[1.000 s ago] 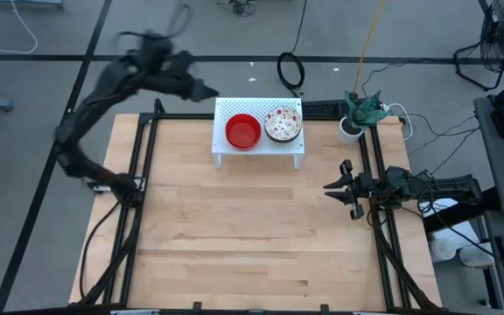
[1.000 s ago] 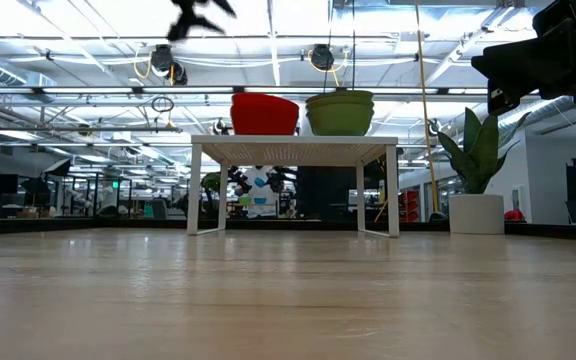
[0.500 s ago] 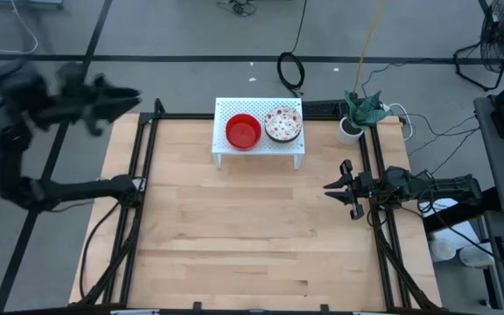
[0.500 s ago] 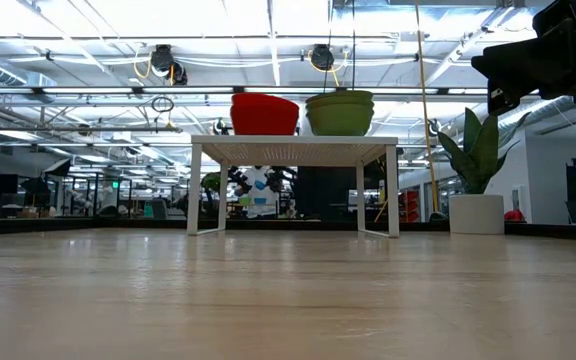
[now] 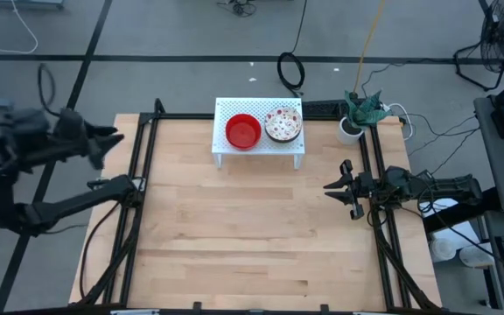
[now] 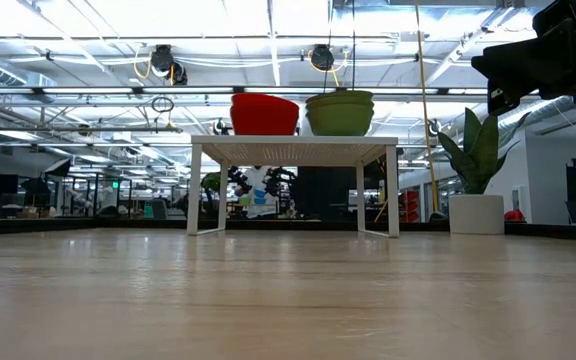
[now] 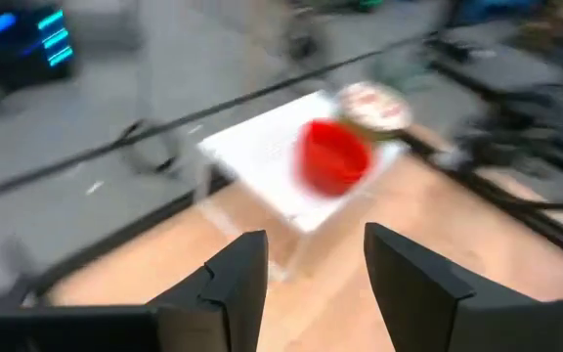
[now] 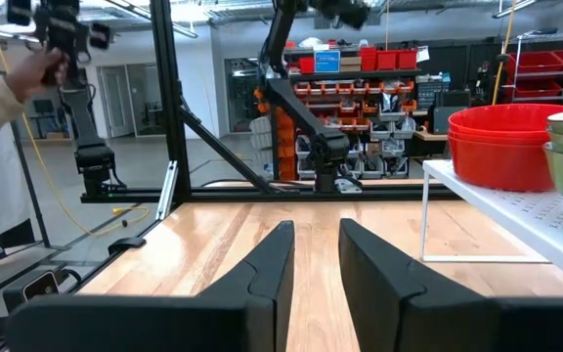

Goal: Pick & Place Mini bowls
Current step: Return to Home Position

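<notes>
Two stacks of nested mini bowls sit side by side on a white perforated stand (image 5: 259, 150) at the table's far middle: a plain red one (image 5: 243, 131) and a green one, white with a red pattern (image 5: 283, 123) inside. In the low view the red stack (image 6: 265, 113) and its neighbour (image 6: 340, 112) rest by their bases on the stand's top. My left gripper (image 5: 112, 140) hangs open beyond the table's left edge, pointing toward the stand, nothing between its fingers (image 7: 316, 284). My right gripper (image 5: 332, 185) waits open at the right edge, also holding nothing (image 8: 316, 259).
A white cup with a green plant (image 5: 350, 129) stands at the far right corner, right of the stand. Black frame rails (image 5: 147, 157) run along the table's left and right sides. A person's hand (image 8: 27, 68) shows beyond the table's left side.
My left gripper has swung away from the stand's far left corner, out over the table's left edge and somewhat toward the near side, rolling as it went. It has stayed open. Both stacks rest where they were.
</notes>
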Tool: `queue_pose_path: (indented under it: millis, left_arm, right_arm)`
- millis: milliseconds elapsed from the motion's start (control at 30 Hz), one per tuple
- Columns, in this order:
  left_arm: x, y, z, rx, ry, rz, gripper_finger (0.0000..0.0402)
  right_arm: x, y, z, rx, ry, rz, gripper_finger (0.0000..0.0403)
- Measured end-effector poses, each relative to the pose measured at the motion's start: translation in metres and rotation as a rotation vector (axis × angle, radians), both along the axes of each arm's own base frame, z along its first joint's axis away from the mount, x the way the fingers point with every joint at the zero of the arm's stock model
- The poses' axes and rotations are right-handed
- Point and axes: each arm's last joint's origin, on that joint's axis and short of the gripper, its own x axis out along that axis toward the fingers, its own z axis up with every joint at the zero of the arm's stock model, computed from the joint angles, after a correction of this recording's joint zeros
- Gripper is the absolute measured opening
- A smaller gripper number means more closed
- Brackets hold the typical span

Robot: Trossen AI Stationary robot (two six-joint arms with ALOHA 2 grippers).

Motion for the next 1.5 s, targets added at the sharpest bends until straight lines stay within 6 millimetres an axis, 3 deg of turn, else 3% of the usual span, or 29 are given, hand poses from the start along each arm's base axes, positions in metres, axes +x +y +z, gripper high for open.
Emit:
queue_pose_path:
  millis: [167,367,600,767,933,1200,1500]
  left_arm:
    - [0.016,0.018,-0.052,-0.025,-0.072,0.145,0.0175]
    - [0.058,0.043,-0.127,0.222,-0.29,-0.249,0.0175]
    - [0.082,0.064,-0.214,0.306,-0.347,-0.269,0.0175]
    - [0.089,0.071,-0.252,0.355,-0.382,-0.27,0.0175]
    - [0.092,0.073,-0.272,0.366,-0.385,-0.271,0.0175]
    - [0.093,0.075,-0.283,0.336,-0.267,-0.236,0.0175]
    - [0.093,0.076,-0.284,0.257,-0.296,-0.21,0.0175]
  right_arm:
    - [0.0,0.0,0.0,0.0,0.0,0.0,0.0073]
    - [0.0,0.0,0.0,0.0,0.0,0.0,0.0073]
    - [0.0,0.0,0.0,0.0,0.0,0.0,0.0073]
    - [0.0,0.0,0.0,0.0,0.0,0.0,0.0073]
    - [0.0,0.0,0.0,0.0,0.0,0.0,0.0073]
    - [0.0,0.0,0.0,0.0,-0.001,0.0,0.0073]
    - [0.0,0.0,0.0,0.0,-0.001,0.0,0.0073]
